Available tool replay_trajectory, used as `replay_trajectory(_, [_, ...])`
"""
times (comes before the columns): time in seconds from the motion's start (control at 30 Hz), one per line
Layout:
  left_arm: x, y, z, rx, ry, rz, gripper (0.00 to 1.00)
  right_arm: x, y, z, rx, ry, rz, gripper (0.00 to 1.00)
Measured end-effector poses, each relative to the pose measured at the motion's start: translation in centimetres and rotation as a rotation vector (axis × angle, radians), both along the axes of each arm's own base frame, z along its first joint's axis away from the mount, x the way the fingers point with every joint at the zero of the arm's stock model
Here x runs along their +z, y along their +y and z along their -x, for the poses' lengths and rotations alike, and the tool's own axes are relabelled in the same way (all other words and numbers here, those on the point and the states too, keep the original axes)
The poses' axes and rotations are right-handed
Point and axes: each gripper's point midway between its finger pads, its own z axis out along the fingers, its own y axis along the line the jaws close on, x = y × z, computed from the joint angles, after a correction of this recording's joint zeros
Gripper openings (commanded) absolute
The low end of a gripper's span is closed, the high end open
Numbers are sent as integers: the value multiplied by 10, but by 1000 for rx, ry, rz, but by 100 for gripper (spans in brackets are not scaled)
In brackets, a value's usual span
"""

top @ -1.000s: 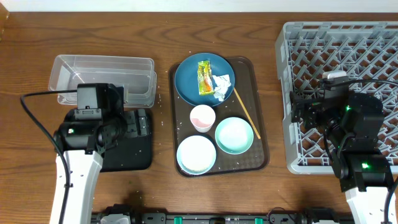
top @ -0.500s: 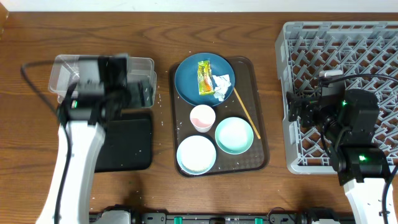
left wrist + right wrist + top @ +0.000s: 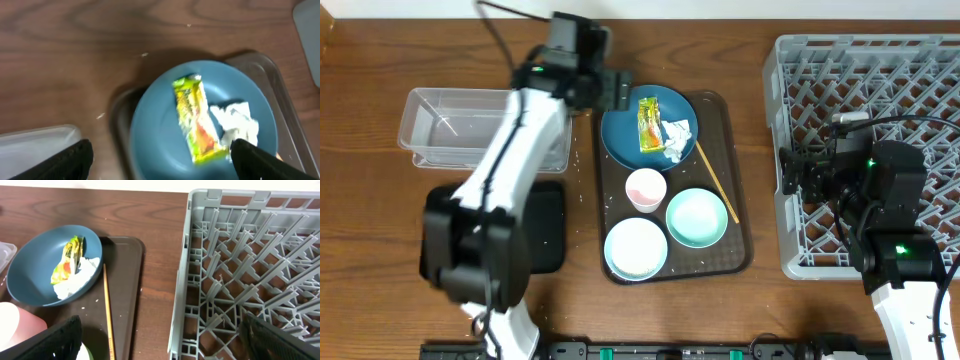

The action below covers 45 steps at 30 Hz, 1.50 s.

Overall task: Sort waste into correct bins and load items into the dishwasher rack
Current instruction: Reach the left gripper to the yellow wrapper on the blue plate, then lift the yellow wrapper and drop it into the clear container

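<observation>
Having swung from clear tub [image 3: 470,125] to blue dish [image 3: 155,125], left claw [image 3: 161,153] wide apart above wrapper [image 3: 196,120].

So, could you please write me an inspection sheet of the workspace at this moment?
Surface: wooden table, white specks near the clear tub.
Job's things: wrapper and tissue on the blue dish; cup, mint bowl, white bowl, stick on the brown tray; black tray partly under the left arm; rack at right.
Clutter: nothing seen.
Grippers: left claw open above the dish; right claw open at the rack's left edge.
Cables: black cables on both arms.
Surroundings: nothing seen.
</observation>
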Motion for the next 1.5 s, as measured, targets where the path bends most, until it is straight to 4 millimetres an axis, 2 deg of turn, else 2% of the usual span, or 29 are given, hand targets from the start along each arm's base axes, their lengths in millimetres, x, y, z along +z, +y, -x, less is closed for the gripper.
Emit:
replay_trajectory(0.2, [-46,-43,-7,-72,15,-17,90,0,0,0,0,0,0,99])
replay_trajectory(0.4, [-75,-69,-6,-118,30,-23,90,0,0,0,0,0,0,99])
replay_trajectory(0.67, [-93,-68,-7,-115,54,-34,86,-1,0,0,0,3,0,99])
replay_trajectory(0.87, [-99,-67,-4,-117,71,-41,77,-1,0,1,0,4,0,99])
replay_trajectory(1.1, [-103,-66,-1,-118,83,-46,77,-1,0,1,0,7,0,99])
replay_trajectory(1.33, [-124,-61,12,-118,134,-63,77,-1,0,1,0,7,0,99])
replay_trajectory(1.5, [-128,-60,12,-117,143,-66,64,-1,0,1,-1,7,-2,99])
